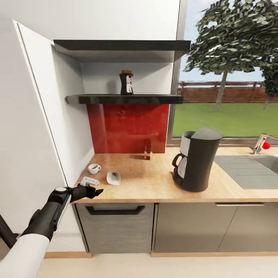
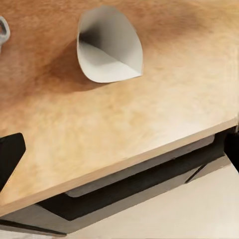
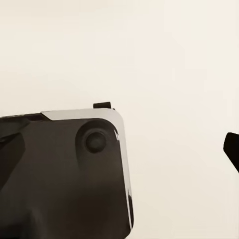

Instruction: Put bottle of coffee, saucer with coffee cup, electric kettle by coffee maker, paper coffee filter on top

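Note:
The bottle of coffee [image 1: 126, 82] stands on the dark kitchen shelf [image 1: 154, 99]. On the kitchen countertop [image 1: 154, 185], the black coffee maker [image 1: 197, 160] stands mid-right. At the counter's left end lie the white coffee cup [image 1: 94, 168] and the paper coffee filter [image 1: 113, 177] [image 2: 109, 47], which lies on its side. My left gripper [image 1: 94, 191] [image 2: 119, 149] hovers open at the counter's front edge, just short of the filter, holding nothing. My right gripper [image 3: 119, 149] hangs over pale floor with its fingers apart. The electric kettle is out of view.
A small dark red-brown item [image 1: 147, 152] stands by the red backsplash. A steel sink [image 1: 251, 170] with a faucet [image 1: 262, 143] lies right of the coffee maker. A white wall panel [image 1: 46, 116] bounds the counter's left end. A black-handled drawer front [image 1: 115, 210] sits below the edge.

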Motion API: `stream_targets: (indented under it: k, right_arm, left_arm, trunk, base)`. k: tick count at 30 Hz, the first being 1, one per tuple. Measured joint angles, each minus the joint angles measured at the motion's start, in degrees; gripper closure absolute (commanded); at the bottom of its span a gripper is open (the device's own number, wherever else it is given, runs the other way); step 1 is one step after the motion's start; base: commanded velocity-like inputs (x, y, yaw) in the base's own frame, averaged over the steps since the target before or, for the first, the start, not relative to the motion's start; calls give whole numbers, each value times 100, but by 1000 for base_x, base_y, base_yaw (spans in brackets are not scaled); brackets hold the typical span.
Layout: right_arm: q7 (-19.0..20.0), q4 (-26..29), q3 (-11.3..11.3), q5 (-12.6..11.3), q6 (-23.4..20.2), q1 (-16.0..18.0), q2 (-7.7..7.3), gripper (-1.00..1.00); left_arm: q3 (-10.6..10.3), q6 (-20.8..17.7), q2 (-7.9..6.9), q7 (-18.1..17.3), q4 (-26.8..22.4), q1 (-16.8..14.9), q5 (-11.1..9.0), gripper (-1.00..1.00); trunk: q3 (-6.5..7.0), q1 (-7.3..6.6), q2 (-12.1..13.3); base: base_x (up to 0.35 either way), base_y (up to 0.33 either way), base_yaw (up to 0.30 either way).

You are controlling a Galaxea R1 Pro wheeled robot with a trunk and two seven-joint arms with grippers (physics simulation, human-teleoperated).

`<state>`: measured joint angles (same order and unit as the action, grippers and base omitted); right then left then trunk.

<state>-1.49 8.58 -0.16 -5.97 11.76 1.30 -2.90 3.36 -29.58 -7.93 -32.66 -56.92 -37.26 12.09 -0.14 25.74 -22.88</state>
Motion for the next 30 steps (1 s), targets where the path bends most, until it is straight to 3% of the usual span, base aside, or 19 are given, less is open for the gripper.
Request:
stream_targets:
  k: [11, 23, 30]
  right_arm:
    - [-7, -18, -1, -4, 3, 0, 0, -100]
    - [-8, -21, 3, 4, -3, 0, -13, -100]
    - [-10, -35, 11, 12, -3, 0, -26, -100]
  left_arm:
    - [1, 11, -18, 3, 33, -8, 13, -100]
    - [21, 102, -9, 31, 128, 21, 15, -100]
    - [35, 622, 6, 771, 452, 26, -24, -100]
  trunk:
    - [0, 0, 1]
    - [0, 0, 1]
    - [0, 2, 1]
  base:
    - [291, 0, 0]
    - [131, 0, 0]
    - [28, 0, 0]
